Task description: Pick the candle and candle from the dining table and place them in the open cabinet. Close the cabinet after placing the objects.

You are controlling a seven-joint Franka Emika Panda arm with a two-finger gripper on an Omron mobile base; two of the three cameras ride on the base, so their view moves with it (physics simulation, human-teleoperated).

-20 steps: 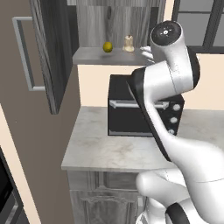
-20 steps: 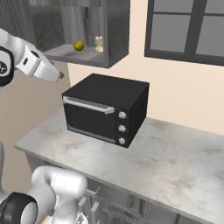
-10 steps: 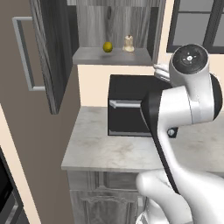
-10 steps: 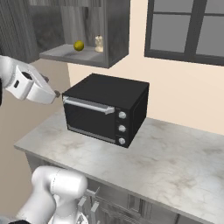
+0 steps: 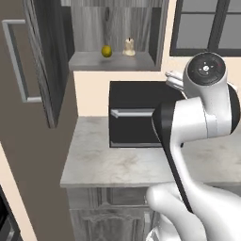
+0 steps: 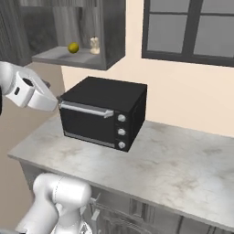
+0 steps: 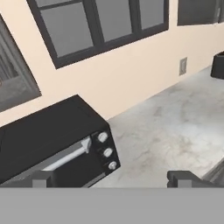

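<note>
The fingers (image 7: 113, 178) stand wide apart with nothing between them, the two dark tips (image 7: 42, 178) rising at the lower edge of the hand view over a black toaster oven (image 7: 52, 146) and the marbled bench (image 7: 175, 127) that carries it. The empty, spread stance suits a hand with nothing to carry at this moment, ready either to take up an object or to push against a door. In the right base view the hand (image 6: 32, 91) sits just left of the oven's front corner, below the shelf level; in the left base view the arm (image 5: 197, 122) rises in front of the oven and hides the gripper. Above the oven, the open cabinet (image 5: 113, 61) shows its shelf, on which one squat cream candle (image 5: 129, 46) stands upright, just beside a small yellow ball (image 5: 107, 51) and apart from it. Its position well back from the shelf edge leaves the door free to swing shut. The cabinet door (image 5: 40, 66) hangs open at the left, its long silver bar handle (image 5: 16, 61) facing outward where a push or pull can reach it. A second candle cannot be made out on the shelf, so judging by the scene, part of the placing and the closing of the door remain.
</note>
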